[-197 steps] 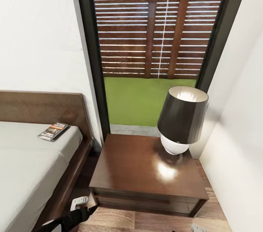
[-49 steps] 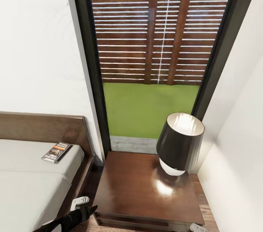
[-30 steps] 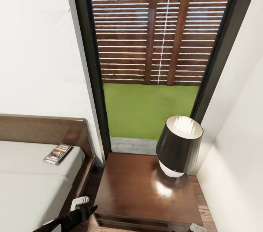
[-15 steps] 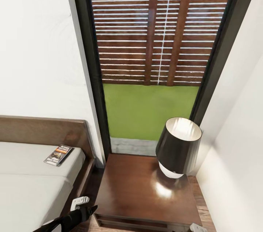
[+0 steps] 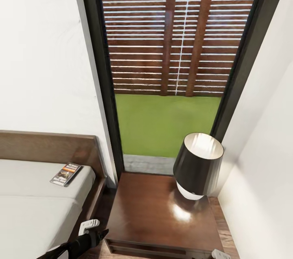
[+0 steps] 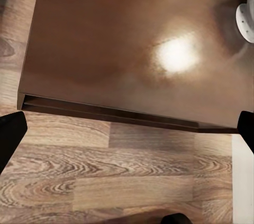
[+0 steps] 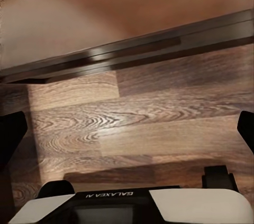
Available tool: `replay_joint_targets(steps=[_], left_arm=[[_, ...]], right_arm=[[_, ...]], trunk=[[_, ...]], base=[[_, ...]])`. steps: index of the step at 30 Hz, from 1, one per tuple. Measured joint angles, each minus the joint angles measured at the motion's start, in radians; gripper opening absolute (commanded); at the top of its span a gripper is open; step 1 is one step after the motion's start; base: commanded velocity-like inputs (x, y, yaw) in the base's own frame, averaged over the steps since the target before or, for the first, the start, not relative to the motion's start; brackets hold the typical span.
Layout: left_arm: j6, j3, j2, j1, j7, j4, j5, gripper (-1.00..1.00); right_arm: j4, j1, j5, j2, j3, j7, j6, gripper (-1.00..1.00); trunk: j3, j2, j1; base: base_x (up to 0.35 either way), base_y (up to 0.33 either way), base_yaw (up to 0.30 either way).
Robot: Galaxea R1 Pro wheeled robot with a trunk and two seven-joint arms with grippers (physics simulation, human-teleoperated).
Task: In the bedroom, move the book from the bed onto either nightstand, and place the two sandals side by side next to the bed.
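Observation:
The book (image 5: 66, 174), a thin dark paperback with an orange band, lies on the pale mattress of the bed (image 5: 28, 206) close to the headboard. Right of the bed stands the nightstand (image 5: 158, 214), dark reddish-brown with a glossy top. My left gripper (image 5: 97, 229) hangs low in the gap between bed and nightstand. In the left wrist view the left gripper (image 6: 127, 131) is open over the nightstand's (image 6: 127, 34) front edge and the floor. My right gripper (image 7: 127, 131) is open too, above the plank floor before the nightstand (image 7: 132, 49). The sandals are out of view.
A lamp (image 5: 198, 165) with a dark shade and white base stands on the nightstand's back right. A tall dark-framed window (image 5: 162, 67) behind shows grass and a slatted fence. A white wall (image 5: 264, 169) closes in on the right.
The whole head view has shifted: bed, book, nightstand and lamp sit lower in the picture than before, so the camera moved. Both arms keep their places.

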Motion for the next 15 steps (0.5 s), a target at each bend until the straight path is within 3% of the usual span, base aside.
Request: replay_joint_targets(steps=[15], left_arm=[[0.000,0.000,0.000,0.000,-0.001,0.000,0.000,1.00]], right_arm=[[0.000,0.000,0.000,0.000,0.000,0.000,0.000,1.00]], trunk=[[0.047,0.105,-0.058]], base=[[0.000,0.000,0.000]])
